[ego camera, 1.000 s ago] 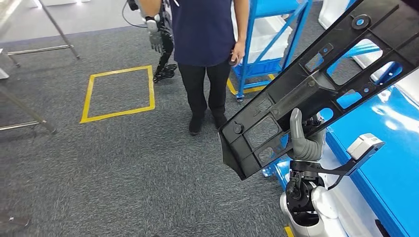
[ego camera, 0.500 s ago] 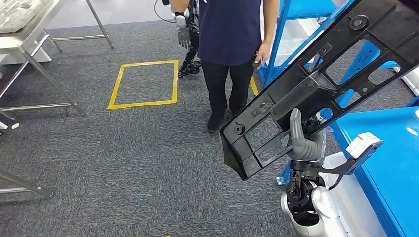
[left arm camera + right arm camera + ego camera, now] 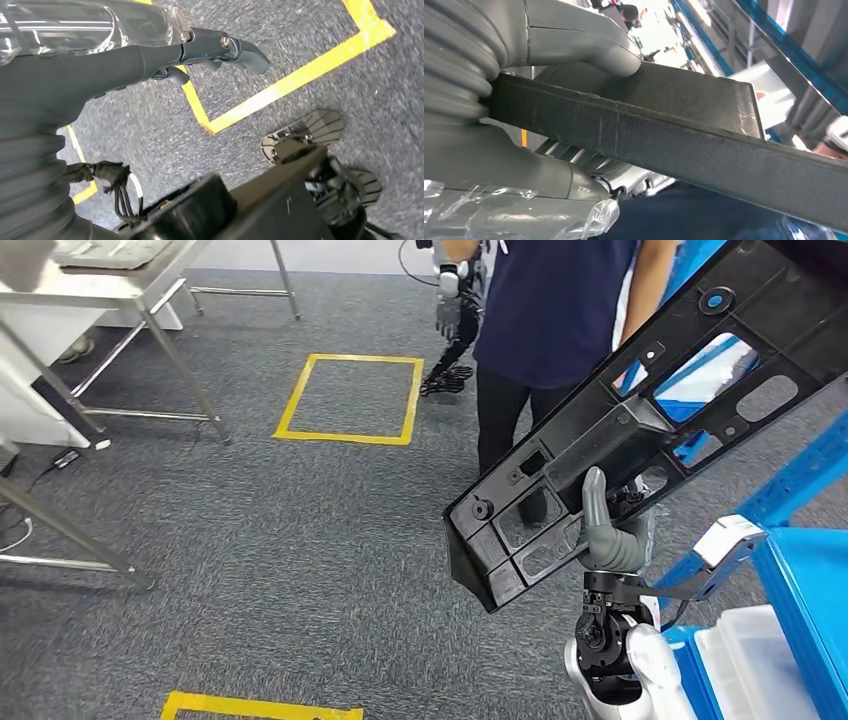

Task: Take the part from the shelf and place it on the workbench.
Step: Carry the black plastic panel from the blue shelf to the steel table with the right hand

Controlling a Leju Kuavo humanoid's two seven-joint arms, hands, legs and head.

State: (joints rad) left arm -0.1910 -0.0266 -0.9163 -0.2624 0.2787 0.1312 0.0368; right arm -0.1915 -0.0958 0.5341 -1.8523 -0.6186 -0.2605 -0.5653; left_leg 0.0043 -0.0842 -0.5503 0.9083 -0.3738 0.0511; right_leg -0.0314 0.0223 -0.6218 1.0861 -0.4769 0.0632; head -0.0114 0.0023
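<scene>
At the upper left of the head view we see a metal workbench (image 3: 120, 270), and a yellow taped square (image 3: 350, 398) on the carpet at upper centre, just left of a person (image 3: 555, 310). At right our right hand (image 3: 608, 530) grips the long black plastic part (image 3: 640, 420), held tilted up toward the upper right. In the left wrist view our left hand (image 3: 220, 47) holds nothing, fingers loosely extended.

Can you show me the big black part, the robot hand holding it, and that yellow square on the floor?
Part (image 3: 640, 430), head view: middle of its ribbed face.
Right robot hand (image 3: 608, 530), head view: grey thumb against the part.
Yellow square (image 3: 349, 437), head view: its near tape edge.
</scene>
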